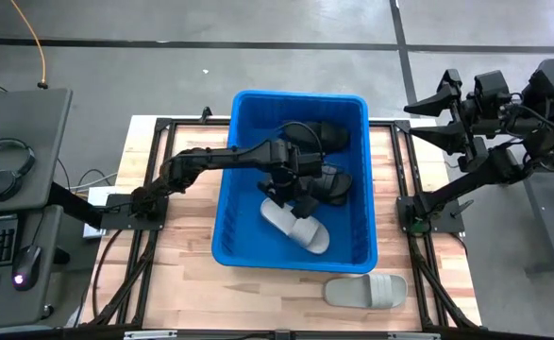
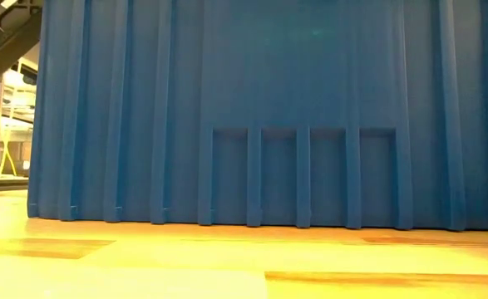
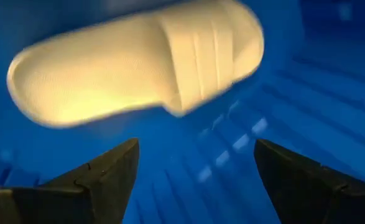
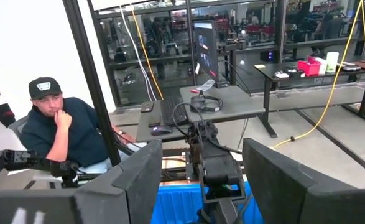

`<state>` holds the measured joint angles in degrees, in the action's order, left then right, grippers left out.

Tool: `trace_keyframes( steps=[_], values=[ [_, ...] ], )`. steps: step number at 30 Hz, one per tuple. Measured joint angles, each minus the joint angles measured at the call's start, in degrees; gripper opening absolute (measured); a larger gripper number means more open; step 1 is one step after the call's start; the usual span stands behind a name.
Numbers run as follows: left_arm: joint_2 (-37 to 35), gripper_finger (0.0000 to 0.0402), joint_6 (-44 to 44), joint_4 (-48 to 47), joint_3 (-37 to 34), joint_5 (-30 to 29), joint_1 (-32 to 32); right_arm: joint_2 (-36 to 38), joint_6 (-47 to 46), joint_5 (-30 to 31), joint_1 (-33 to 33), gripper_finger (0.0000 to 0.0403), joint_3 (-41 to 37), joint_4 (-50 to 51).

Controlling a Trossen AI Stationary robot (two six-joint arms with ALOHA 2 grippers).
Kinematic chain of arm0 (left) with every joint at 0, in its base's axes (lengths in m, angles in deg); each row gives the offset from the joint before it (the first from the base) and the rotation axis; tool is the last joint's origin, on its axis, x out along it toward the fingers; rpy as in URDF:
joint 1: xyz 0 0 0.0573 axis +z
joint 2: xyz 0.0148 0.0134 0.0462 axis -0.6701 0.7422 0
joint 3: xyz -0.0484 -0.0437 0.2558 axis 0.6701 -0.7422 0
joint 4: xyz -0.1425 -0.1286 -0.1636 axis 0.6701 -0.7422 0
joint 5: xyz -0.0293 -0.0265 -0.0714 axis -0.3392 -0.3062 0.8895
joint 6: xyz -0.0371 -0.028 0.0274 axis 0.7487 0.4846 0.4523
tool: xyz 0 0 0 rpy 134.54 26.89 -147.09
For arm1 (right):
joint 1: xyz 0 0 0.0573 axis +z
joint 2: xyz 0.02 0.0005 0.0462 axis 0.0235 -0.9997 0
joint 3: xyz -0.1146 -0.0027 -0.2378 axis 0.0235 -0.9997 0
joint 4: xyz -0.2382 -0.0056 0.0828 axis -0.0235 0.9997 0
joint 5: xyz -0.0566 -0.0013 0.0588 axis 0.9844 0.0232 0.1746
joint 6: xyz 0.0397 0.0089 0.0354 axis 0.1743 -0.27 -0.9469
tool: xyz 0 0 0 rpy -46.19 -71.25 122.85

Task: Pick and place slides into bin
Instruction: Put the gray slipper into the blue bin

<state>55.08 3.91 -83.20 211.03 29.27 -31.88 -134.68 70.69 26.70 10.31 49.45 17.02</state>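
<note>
From table level I see only the bin's point(image 2: 260, 108) ribbed blue wall, and from above my left arm covers part of the black slides point(image 1: 328, 137) piled at its far end. My left gripper point(image 3: 194, 171) hangs inside, fingers spread and empty, over a grey slide point(image 1: 295, 225) lying diagonally. Another grey slide point(image 1: 366, 289) lies crosswise on the table point(image 1: 182, 274) beside the bin; my right gripper point(image 4: 201, 180) waits raised, fingers apart.
</note>
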Motion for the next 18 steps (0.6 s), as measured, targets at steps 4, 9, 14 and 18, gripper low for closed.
trace_keyframes(
  steps=[4, 9, 14, 18],
  values=[
    [1.2, 0.0304, 0.3, -0.1, -0.3, -3.1, 0.0, 0.0, -0.6, 0.6, 0.0, 0.0211, 0.0, 0.8],
    [3.5, 0.0304, 0.7, 4.3, -0.2, -1.5, 0.0, 0.0, -0.6, 0.8, 0.0, 0.0211, 0.0, 1.2],
    [4.7, 0.0304, 1.1, 6.1, 0.1, -1.6, -0.1, 0.0, -0.6, 1.0, 0.0, 0.0210, 0.0, 1.3],
    [5.6, 0.0304, 1.1, 6.2, -0.2, -1.9, -0.1, 0.0, -1.0, 1.2, 0.0, 0.0210, 0.0, 1.4]
  ],
)
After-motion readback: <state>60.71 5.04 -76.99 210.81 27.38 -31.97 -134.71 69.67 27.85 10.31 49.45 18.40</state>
